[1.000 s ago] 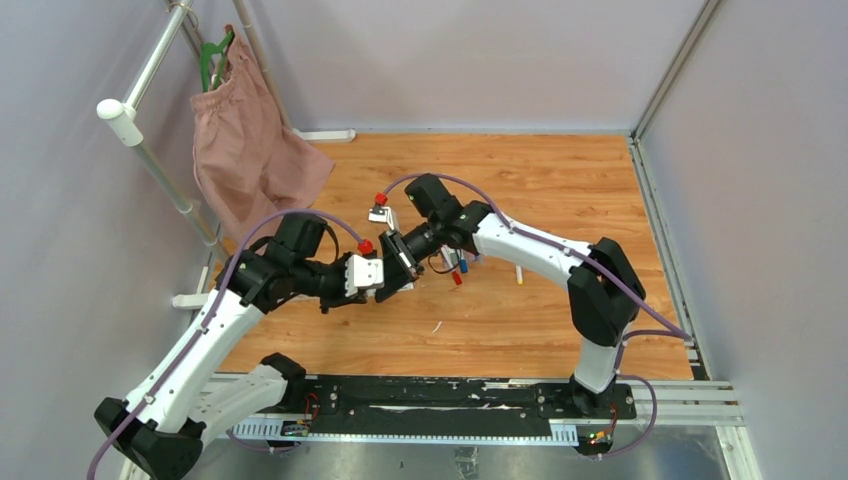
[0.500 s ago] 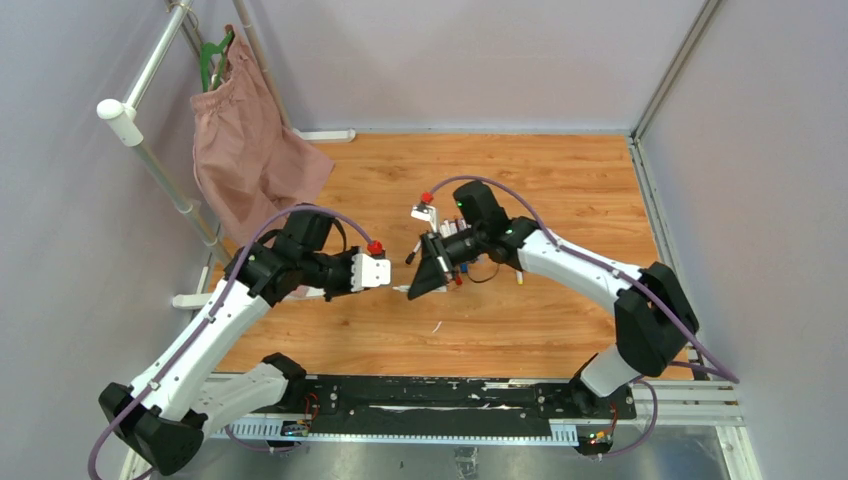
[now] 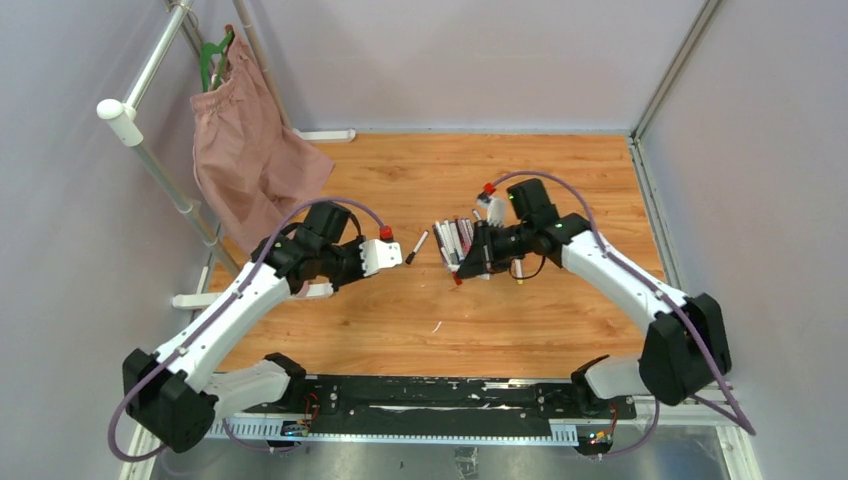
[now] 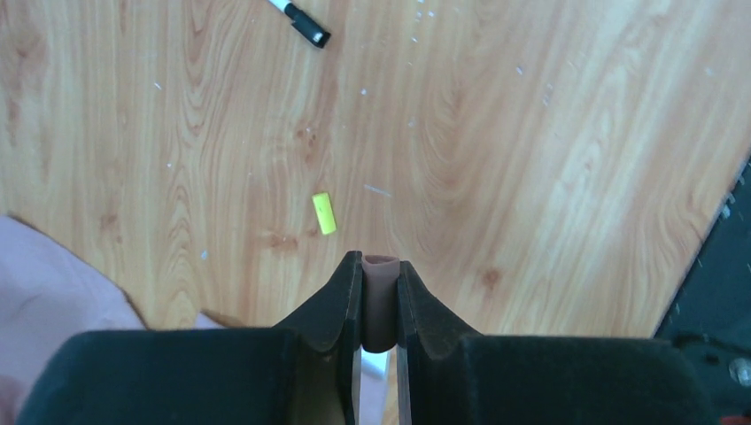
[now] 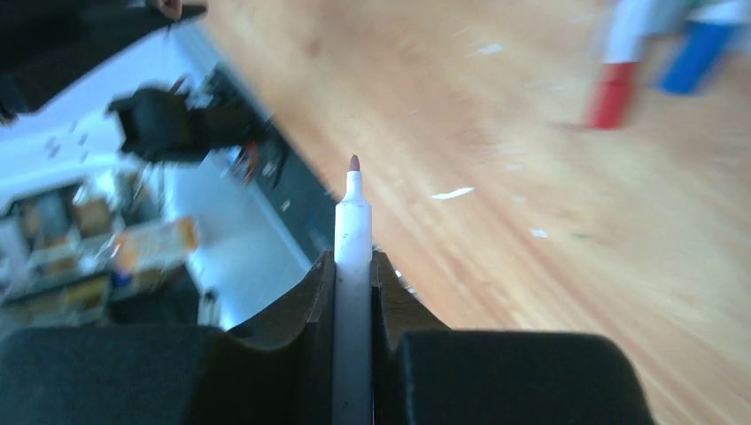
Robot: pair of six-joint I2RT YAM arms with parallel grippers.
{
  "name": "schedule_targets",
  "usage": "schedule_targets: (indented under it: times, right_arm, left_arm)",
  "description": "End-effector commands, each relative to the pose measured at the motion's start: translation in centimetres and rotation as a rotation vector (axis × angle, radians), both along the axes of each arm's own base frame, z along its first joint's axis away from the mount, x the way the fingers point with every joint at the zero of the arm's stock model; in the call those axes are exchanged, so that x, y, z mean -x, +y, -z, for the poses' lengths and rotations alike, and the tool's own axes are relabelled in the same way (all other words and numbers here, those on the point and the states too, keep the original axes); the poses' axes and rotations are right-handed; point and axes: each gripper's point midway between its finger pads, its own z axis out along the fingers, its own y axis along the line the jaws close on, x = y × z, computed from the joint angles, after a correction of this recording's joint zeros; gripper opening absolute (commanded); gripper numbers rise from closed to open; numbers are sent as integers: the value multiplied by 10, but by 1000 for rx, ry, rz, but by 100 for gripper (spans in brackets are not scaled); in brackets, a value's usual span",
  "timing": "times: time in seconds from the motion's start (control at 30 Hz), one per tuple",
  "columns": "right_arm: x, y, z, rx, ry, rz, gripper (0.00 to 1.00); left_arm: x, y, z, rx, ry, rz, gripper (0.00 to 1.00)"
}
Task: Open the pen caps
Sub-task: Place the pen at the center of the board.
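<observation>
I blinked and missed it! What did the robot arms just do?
The left gripper and right gripper were together in the middle, then pulled apart sideways. The left one took the cap away; the right one keeps the bare pen. The pile of pens and the pink cloth stayed put.

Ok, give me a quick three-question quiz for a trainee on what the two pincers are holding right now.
1. True or false: the right pincer grips a pen that has its cap on.
2. What is clamped in the left pincer? A) a whole pen B) a brownish cap C) nothing
3. Fill in: in the top view, the pile of pens lies on the table next to the ____ pincer.

Key: 1 false, the tip is bare. 2 B. 3 right.
</observation>
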Motion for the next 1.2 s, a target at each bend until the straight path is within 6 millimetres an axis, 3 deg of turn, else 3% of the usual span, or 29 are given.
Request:
schedule_targets:
  times: [0.0,0.2,0.27,0.37,0.43,0.5,0.63,0.8,0.87,1.07,1.17]
  right_arm:
    - [-47,-75,18,268,-126,377,0]
    - [-69,-171,21,616,-327,735,0]
    - [-69,-194,25,687,-360,833,0]
    - [-77,-212,32,745,-406,920,0]
    - [-83,-216,39,765,-416,938,0]
    - [-88,-218,48,784,-395,942,9]
    - [-109,-220,64,804,-403,965,13]
    - [-141,-215,84,810,-468,957,0]
    - [-153,-210,89,807,-477,934,0]
    - [-167,-200,109,817,-444,865,0]
    - [-170,-195,115,794,-442,845,0]
  left_arm:
    - [-45,-18,20,92,-25,-198,0]
    - [-84,-25,63,57,-5,-319,0]
    - [-93,-27,74,36,11,-337,0]
    - [-98,-29,90,0,52,-347,0]
    - [-101,-28,98,-18,61,-357,0]
    - [-103,-27,105,-32,68,-370,0]
    - [-102,-22,118,-67,91,-388,1]
    - [-95,-13,128,-119,137,-426,2]
    - [-94,-8,132,-131,149,-441,4]
    - [-79,-6,134,-91,268,-436,31]
    - [-77,-4,134,-95,267,-422,38]
